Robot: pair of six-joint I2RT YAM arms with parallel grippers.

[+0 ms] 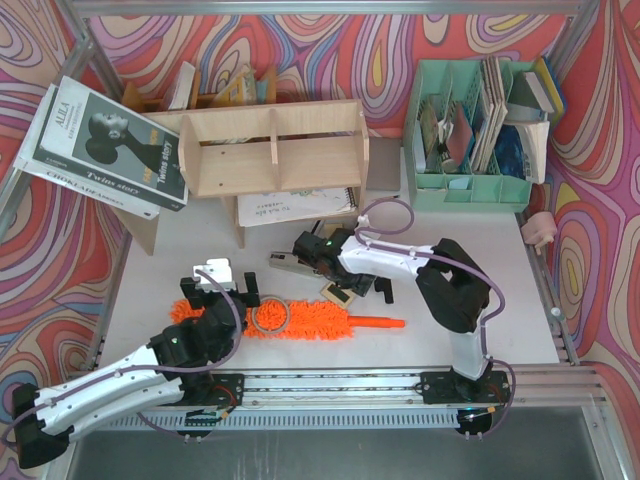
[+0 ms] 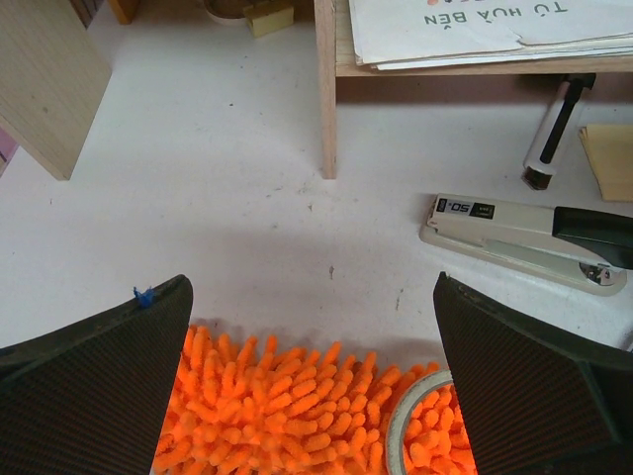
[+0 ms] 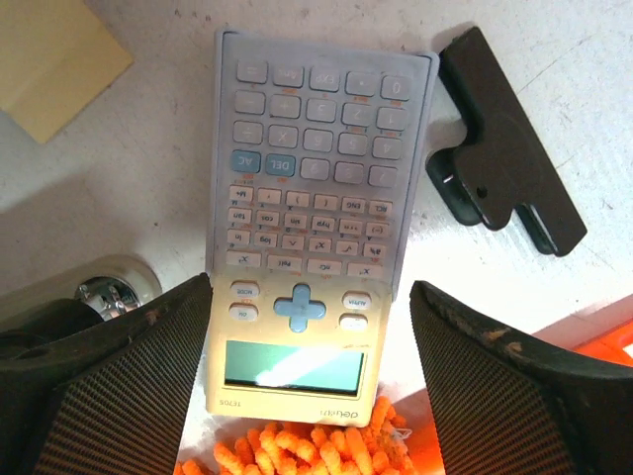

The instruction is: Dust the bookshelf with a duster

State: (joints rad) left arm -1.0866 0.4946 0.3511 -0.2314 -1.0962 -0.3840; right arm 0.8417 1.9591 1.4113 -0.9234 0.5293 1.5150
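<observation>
Orange duster (image 1: 300, 322) is lying flat before the bookshelf (image 1: 270, 150). We are preparing the grasp: left gripper (image 2: 312, 297) spread over its fluff, right gripper (image 3: 309, 287) spread over a calculator (image 3: 312, 198). Next needs lowering and closing.

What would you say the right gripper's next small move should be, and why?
Probably close the right gripper on the calculator, to lift it aside: the open gripper straddles it, and the calculator's end seems to rest on the duster, which must be free.
</observation>
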